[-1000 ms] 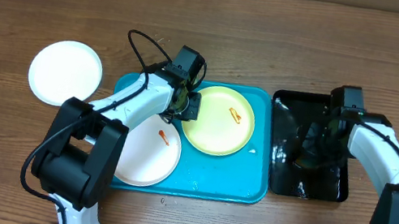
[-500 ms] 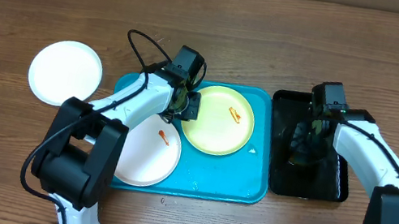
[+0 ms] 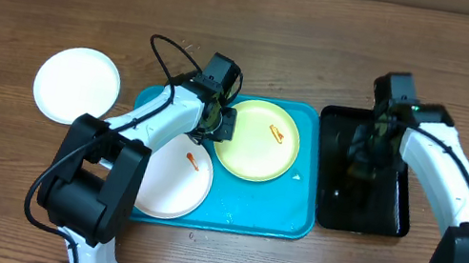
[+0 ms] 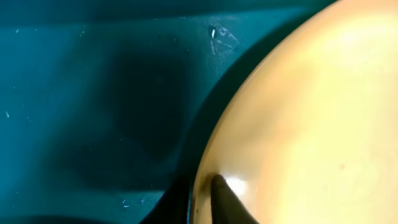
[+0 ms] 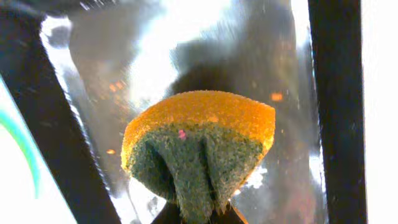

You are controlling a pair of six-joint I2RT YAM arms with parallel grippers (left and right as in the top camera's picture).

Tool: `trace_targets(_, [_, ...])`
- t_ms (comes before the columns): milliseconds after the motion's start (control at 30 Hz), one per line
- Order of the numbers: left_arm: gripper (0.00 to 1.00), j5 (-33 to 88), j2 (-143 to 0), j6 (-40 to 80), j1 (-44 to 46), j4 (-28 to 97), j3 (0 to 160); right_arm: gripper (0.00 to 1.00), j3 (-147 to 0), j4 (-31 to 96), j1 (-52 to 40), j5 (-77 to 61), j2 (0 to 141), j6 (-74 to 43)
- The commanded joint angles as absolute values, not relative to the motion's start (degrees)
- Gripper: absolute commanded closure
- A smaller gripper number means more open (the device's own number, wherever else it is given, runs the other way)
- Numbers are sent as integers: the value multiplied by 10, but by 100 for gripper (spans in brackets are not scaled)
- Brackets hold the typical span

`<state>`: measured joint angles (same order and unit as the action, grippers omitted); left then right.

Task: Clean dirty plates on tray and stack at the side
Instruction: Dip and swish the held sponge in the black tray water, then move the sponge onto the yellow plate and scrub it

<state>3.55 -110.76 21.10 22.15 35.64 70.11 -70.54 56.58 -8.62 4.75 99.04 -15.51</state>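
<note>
The pale yellow-green plate [image 3: 257, 143] lies at the back right of the turquoise tray [image 3: 269, 210] and carries an orange smear. My left gripper [image 3: 220, 121] is shut on its left rim. In the left wrist view one finger [image 4: 229, 200] presses on top of the plate [image 4: 311, 112], the other sits under the rim, above the tray floor [image 4: 93, 93]. A white plate [image 3: 170, 178] with a red smear lies at the tray's front left. Another white plate [image 3: 77, 85] rests on the table to the left. My right gripper [image 3: 368, 153] is shut on an orange-and-green sponge [image 5: 199, 140].
A black tray [image 3: 390, 212] stands right of the turquoise tray, and the sponge hangs over its wet, shiny floor [image 5: 186, 43]. The left arm's cable loops above the tray's back left corner. Bare wooden table surrounds everything.
My right gripper with the sponge shifted left over the black tray, then back a little towards its far end. The left gripper and the plates have stayed put.
</note>
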Motion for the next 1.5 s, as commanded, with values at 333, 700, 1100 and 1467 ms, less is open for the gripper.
trace_targets(333, [96, 26, -1116, 212, 224, 358, 699, 96, -721, 583, -84, 79, 1000, -170])
trace_targets(700, [96, 73, -1116, 150, 224, 351, 700, 96, -836, 646, -83, -40, 1000, -99])
trace_targets(1100, [96, 73, -1116, 150, 224, 351, 700, 96, -855, 573, -247, 6, 1026, -69])
trace_targets(1467, [96, 71, -1116, 150, 224, 355, 700, 96, -855, 508, -307, 135, 1174, -42])
